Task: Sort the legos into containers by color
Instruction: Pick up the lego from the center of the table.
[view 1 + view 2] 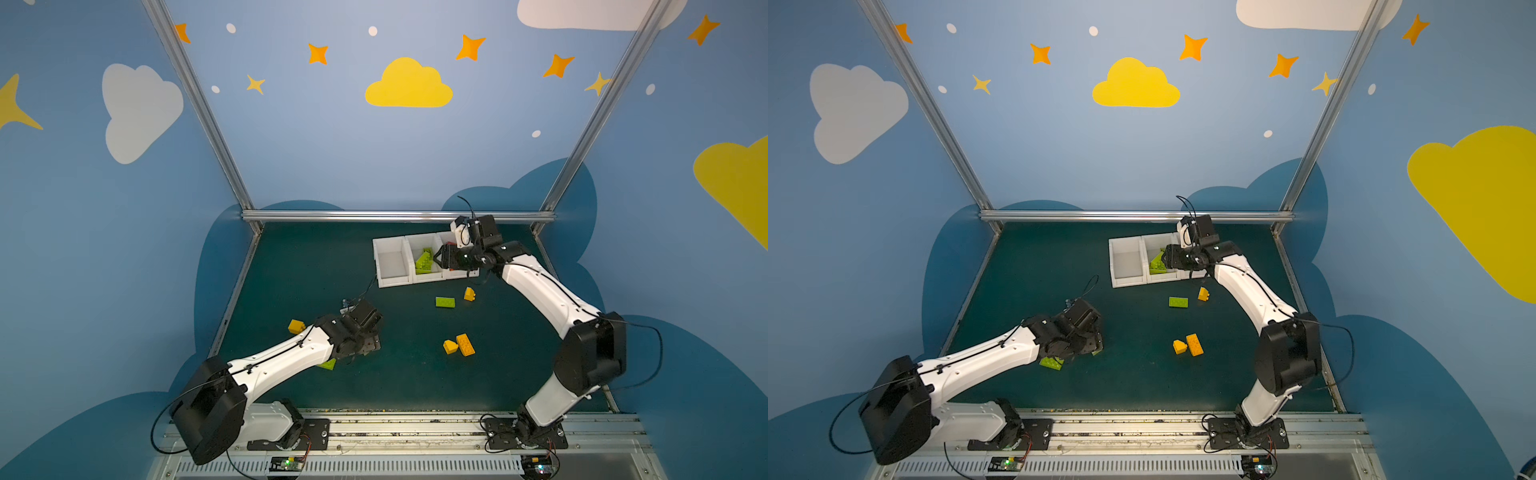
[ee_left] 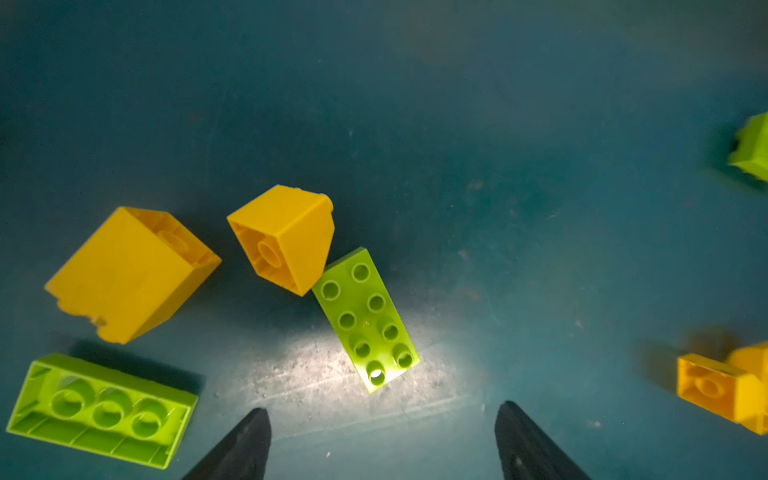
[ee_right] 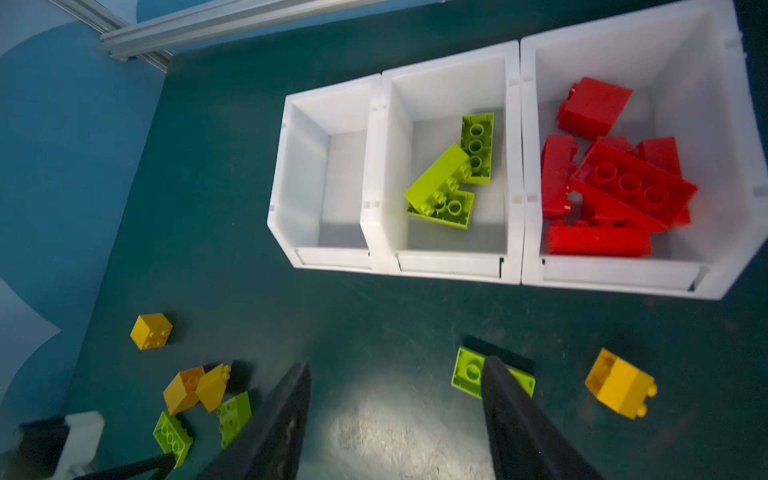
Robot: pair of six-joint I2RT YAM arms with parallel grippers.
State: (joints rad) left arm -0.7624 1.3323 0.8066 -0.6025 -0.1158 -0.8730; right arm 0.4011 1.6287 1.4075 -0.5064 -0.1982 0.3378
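Note:
Three white containers stand in a row at the back. The left container (image 3: 305, 166) is empty, the middle container (image 3: 399, 145) holds green legos (image 3: 449, 183), and the right container (image 3: 665, 54) holds red legos (image 3: 623, 187). My right gripper (image 3: 395, 365) hovers by the middle container (image 1: 415, 245), open with nothing between its fingers. My left gripper (image 2: 382, 409) hangs open, low over the mat's left side. A flat green lego (image 2: 365, 320) lies just ahead of its fingertips, touching a yellow sloped lego (image 2: 286, 239).
Loose on the mat: a yellow lego (image 1: 296, 326) and a green lego (image 1: 327, 365) by the left arm, a green lego (image 1: 444, 302) and a yellow lego (image 1: 469, 294) before the containers, two yellow legos (image 1: 459, 345) mid-mat. A metal rail (image 1: 395, 216) bounds the back.

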